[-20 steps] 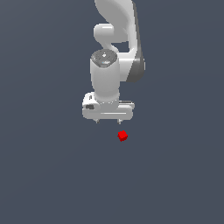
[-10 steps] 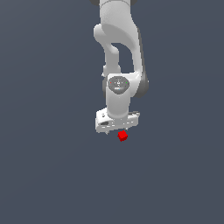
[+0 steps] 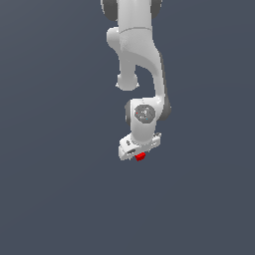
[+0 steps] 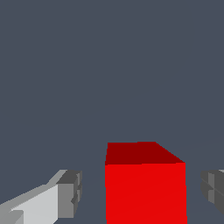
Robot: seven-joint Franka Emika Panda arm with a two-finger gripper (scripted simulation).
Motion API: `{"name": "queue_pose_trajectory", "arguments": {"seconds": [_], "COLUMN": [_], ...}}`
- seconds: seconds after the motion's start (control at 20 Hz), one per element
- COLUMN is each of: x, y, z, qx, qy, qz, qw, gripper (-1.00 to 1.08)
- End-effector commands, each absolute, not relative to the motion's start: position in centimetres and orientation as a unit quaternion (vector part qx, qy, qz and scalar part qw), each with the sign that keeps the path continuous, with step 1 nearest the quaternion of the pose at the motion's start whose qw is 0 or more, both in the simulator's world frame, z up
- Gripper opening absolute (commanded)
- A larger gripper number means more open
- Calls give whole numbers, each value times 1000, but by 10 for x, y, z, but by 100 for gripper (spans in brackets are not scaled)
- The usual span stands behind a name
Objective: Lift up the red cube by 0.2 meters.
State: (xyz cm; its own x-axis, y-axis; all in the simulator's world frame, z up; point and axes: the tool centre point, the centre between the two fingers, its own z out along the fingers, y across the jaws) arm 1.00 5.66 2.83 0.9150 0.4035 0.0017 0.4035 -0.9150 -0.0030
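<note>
The arm has dropped right down now, and the gripper (image 3: 139, 152) is sitting over the red cube (image 3: 141, 156), where a second ago it hung well above it and off to the exterior view's left. Half a second back the cube was still peeking out just below the fingers; now only a sliver of red shows under the white hand, near the middle of it.

The wrist view makes it plain: the red cube (image 4: 145, 183) is between the two fingers (image 4: 70, 194), and there's grey floor showing on either side of it. So the jaws are spread, not yet touching the cube, with a gap on both sides. The cube looks a touch closer to one finger than the other, not perfectly centred, though well inside the span.

The cube itself hasn't budged, still resting on the plain grey floor, flat and square.

What that means: the approach looks done, and the lift hasn't started. I'd say the squeeze comes next, and since the cube sits off-centre, one pad may nudge it sideways before both bite. After that, straight up.
</note>
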Motion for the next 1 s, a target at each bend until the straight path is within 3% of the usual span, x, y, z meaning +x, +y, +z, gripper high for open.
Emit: {"name": "queue_pose_trajectory", "arguments": {"seconds": [0.0, 0.35, 0.4, 0.95], "x": [9, 9, 9, 9], "y": [60, 60, 60, 60], "z": [21, 20, 20, 20], "qx": [-976, -976, -976, -976], "qy": [-219, -219, -219, -219], "qz": [0, 0, 0, 0], "qw": [1, 0, 0, 0], "gripper": [100, 100, -100, -100]}}
